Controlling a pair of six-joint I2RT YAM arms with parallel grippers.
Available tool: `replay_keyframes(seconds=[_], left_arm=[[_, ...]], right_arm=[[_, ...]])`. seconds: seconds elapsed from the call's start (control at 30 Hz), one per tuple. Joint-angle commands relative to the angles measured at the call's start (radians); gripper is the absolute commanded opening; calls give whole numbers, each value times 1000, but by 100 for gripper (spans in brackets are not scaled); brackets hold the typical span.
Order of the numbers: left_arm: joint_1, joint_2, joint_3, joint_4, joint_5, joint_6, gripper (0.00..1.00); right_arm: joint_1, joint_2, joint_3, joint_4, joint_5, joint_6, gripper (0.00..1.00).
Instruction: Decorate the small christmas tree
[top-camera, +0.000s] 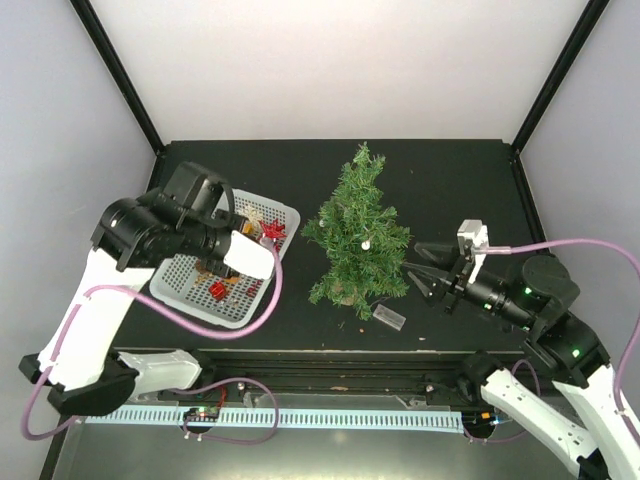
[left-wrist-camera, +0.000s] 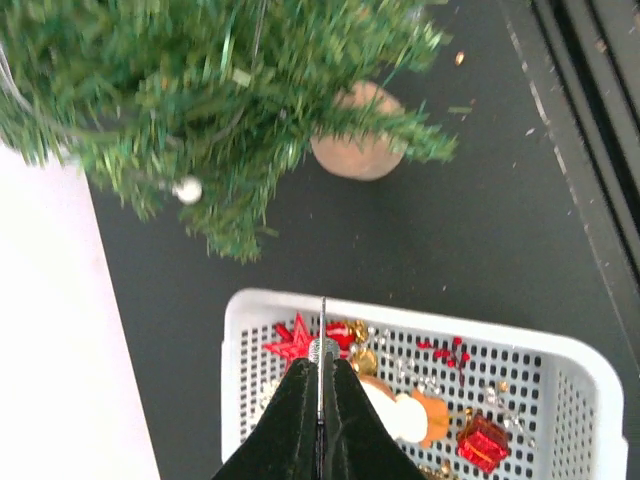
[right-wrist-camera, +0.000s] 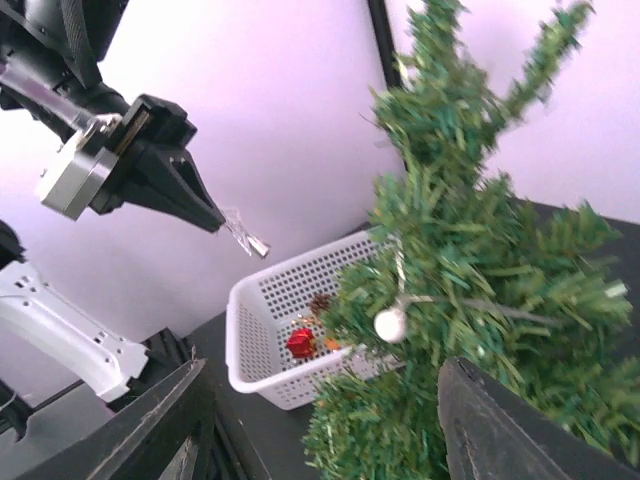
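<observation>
Black tabletop (top-camera: 250, 160) from above, white wall (top-camera: 340, 60) behind, black posts (top-camera: 120, 70) at the far corners. Mid-table, upright: the small christmas tree (top-camera: 345, 225), one only, dark green, bristly, conical, tip toward the far wall; base almost wholly buried under the lowest branches. At least two silver balls (top-camera: 366, 243) hung on it. Left of it, one white basket (top-camera: 180, 275), partly covered by the left arm (top-camera: 125, 235); fingertips lost beneath that arm's white wrist housing. Just right of the tree, the right gripper (top-camera: 416, 266), jaws spread, tips close beside the branches; cannot tell whether touching. One small clear box (top-camera: 392, 319) on the table near the tree's foot, too small to make out further.

Left wrist view: left gripper (left-wrist-camera: 322, 368) hovering over the basket, jaws pressed together on a small ornament (left-wrist-camera: 322, 349), only its thin wire and silvery cap showing. Beyond, blurred green branches cut off at the top edge, the round tan base (left-wrist-camera: 358, 145) showing beneath. In the basket: one red star (left-wrist-camera: 292, 340), one red gift box (left-wrist-camera: 482, 441), one white-and-orange figure (left-wrist-camera: 405, 415), plus gold and silver bits too tangled to count.

Right wrist view: tree filling the right half, tip and foot cut off. Two dark fingers (right-wrist-camera: 150, 430) at the bottom corners, wide apart. Farther off, the left gripper aloft above the basket, pinching the clear, silver-capped ornament
</observation>
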Motion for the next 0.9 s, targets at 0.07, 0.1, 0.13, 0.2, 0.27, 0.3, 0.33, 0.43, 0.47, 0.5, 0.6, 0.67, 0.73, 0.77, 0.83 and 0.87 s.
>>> replay_keyframes(seconds=[0.07,0.1,0.13,0.2,0.27,0.3,0.33,0.43,0.47,0.5,0.6,0.67,0.73,0.77,0.83,0.87], left_arm=[[-109,-97,20,-26,73,-117,2],[-108,-124,19,-27,104,-115,2],[-108,-136,14,-25,133,-109,2],[-112,-197,-19,-24,196,-82,2],[-124,-250,-58,-22,245,-47,2],[-130,-272,-69,-20,259,-34,2],[-134,-291,-76,-16,272,-30,2],[-139,-325,-59,-6,322,-53,2],[-140,-317,-35,-23,339,-78,2],[-149,-302,-10,-28,335,-132,1],[-186,-267,23,-31,277,-261,2],[-202,-256,4,-30,251,-317,2],[-206,-255,-43,-31,239,-347,2],[-208,-257,-71,-31,238,-363,2],[-207,-260,-122,-32,250,-390,2],[-207,-263,-146,-32,268,-402,2]], right_arm=[[29,63,101,-53,-133,-30,62],[31,77,110,-59,-178,-29,62],[34,91,115,-65,-214,-28,62],[51,130,144,-106,-271,-48,63],[89,165,176,-146,-286,-65,63],[112,177,188,-161,-284,-67,63],[135,185,193,-164,-277,-60,63],[186,193,187,-113,-250,-15,63],[200,198,183,-88,-248,3,63],[219,207,182,-68,-236,19,63],[381,280,211,-48,-107,25,63],[550,367,273,-90,103,-7,63],[709,486,373,-157,279,-38,63],[766,551,428,-190,379,-46,63],[847,655,528,-257,510,-54,63],[875,692,564,-273,563,-56,63]])
